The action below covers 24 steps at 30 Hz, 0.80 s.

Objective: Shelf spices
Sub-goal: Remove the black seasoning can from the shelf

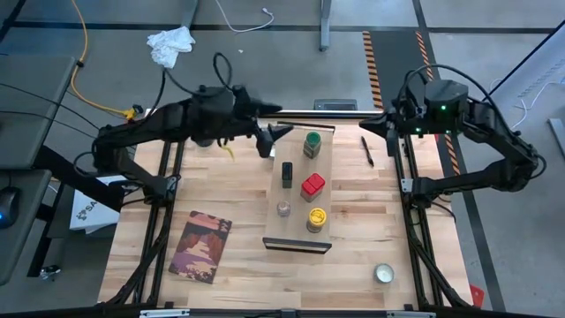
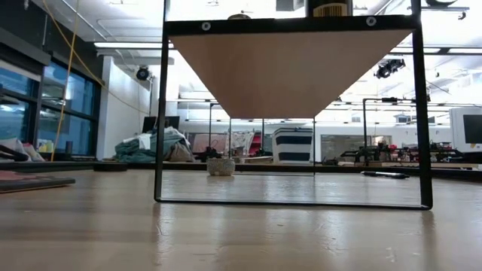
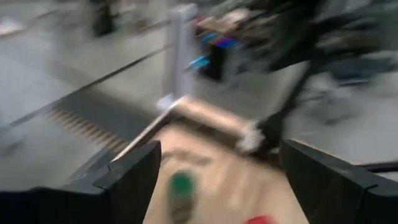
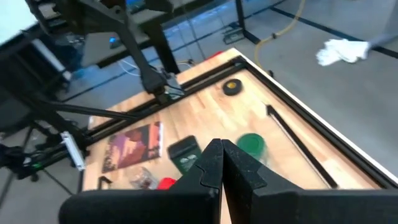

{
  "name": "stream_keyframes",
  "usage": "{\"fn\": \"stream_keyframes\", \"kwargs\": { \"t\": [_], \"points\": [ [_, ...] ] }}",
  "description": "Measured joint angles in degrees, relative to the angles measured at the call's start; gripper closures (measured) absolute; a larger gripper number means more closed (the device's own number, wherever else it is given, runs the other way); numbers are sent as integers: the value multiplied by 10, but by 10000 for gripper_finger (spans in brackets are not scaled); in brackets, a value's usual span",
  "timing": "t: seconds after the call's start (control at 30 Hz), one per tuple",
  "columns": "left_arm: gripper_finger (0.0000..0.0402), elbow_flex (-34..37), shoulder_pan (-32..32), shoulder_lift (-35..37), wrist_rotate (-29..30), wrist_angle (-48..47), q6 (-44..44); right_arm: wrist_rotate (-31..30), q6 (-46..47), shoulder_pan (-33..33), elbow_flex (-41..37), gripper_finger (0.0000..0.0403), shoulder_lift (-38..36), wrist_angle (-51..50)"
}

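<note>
All five spices are seen standing on the shelf (image 1: 298,190). The left gripper (image 1: 275,134), jaws spread and empty, is sweeping through the air well above the green-lidded jar (image 1: 312,143), the jar lying ahead of its fingertips. The right gripper (image 4: 222,163) is pressed shut, farther off.

Shelf board crowded; table open on both sides of it.

You have five containers on the long light-wood shelf board (image 1: 298,190): the green-lidded jar (image 1: 312,144) at the far end, the black square tin (image 1: 287,173) and red-topped container (image 1: 312,185) side by side with a narrow gap between them, then the tiny clear jar (image 1: 283,208) and yellow-lidded jar (image 1: 316,219) toward the near end. The left gripper (image 1: 275,132) is sweeping well above the board's far left corner, fingers spread. The patterned dark red booklet (image 1: 201,246) lies well left, the black pen (image 1: 366,150) right, the flat round pale tin (image 1: 383,274) near right. Bare wooden table (image 1: 371,216) lies between these.
</note>
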<state>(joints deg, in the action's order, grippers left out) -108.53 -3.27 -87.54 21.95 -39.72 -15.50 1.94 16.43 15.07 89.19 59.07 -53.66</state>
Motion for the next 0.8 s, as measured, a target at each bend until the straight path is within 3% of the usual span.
{"fn": "stream_keyframes", "kwargs": {
  "t": [0.13,0.37,0.67,0.8],
  "points": [
    [78,-49,7,-42,87,-146,-107,-12,-5,0,0,402,0,-12],
    [78,-53,34,-127,57,-287,-277,-29,-15,0,0,402,0,-16],
    [78,-53,53,-161,42,-296,-427,-29,-15,0,0,402,1,-29],
    [78,-53,59,-180,17,-287,-446,-29,-15,0,0,402,1,-29]
  ]
}}
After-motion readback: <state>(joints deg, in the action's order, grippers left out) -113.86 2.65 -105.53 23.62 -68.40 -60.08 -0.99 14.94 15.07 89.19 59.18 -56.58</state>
